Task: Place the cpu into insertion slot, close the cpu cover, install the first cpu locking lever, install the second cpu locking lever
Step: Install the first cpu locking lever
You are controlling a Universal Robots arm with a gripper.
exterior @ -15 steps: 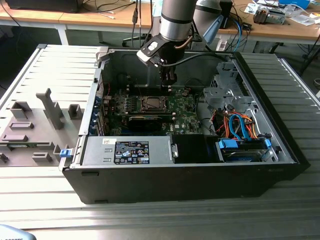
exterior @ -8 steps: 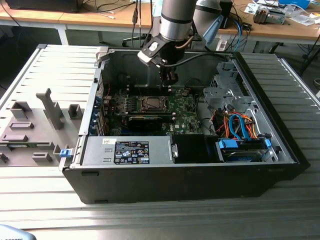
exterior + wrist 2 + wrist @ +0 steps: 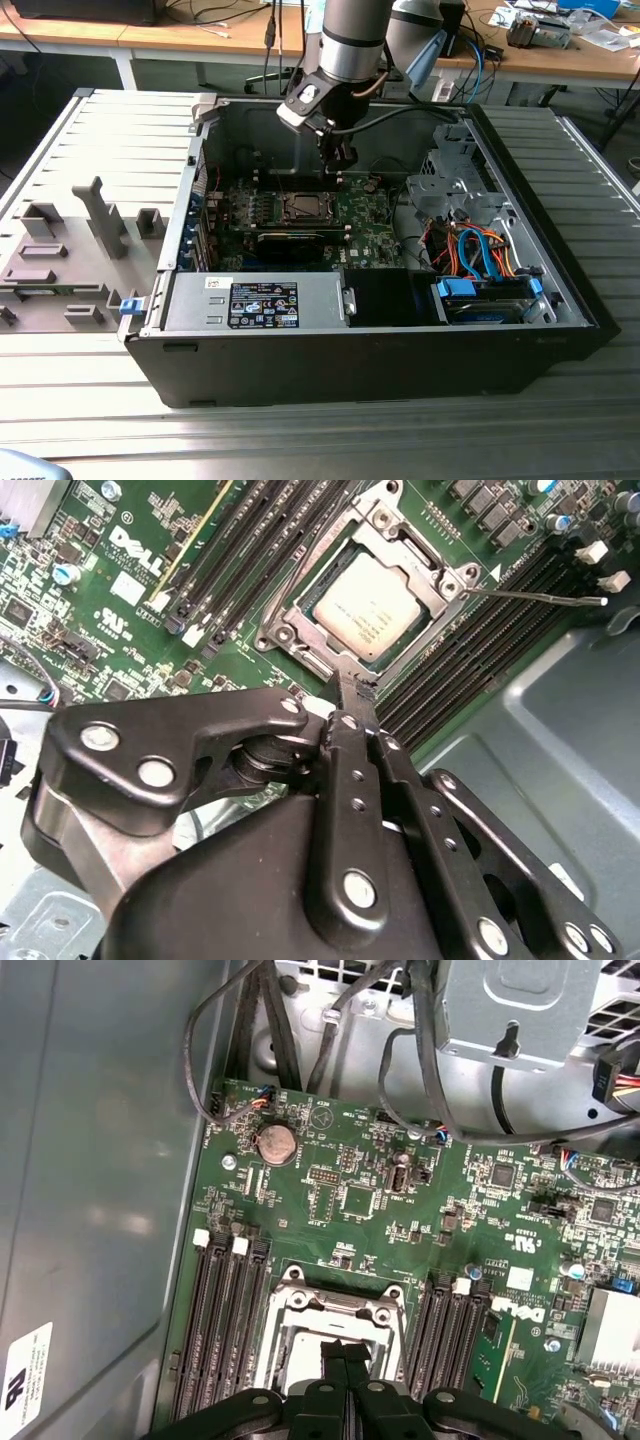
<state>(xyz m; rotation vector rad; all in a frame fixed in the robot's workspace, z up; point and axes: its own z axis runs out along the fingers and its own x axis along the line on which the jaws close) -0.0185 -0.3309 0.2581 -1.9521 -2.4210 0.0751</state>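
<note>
The cpu, a flat square chip with a silver-grey top, lies in the insertion slot on the green motherboard. The cpu cover, a thin silver frame plate, lies down around the chip. A thin metal locking lever sticks out from the socket toward the case wall. My gripper is shut with nothing between its fingers, its tips at the socket's edge. In the first wrist view the gripper hangs over the cover. In the exterior view the gripper is inside the open case, just behind the socket.
Long black memory slots flank the socket on both sides. Black cables and a metal drive cage stand on the exterior view's right. The case walls close in around the board. A grey fixture tray lies outside the case.
</note>
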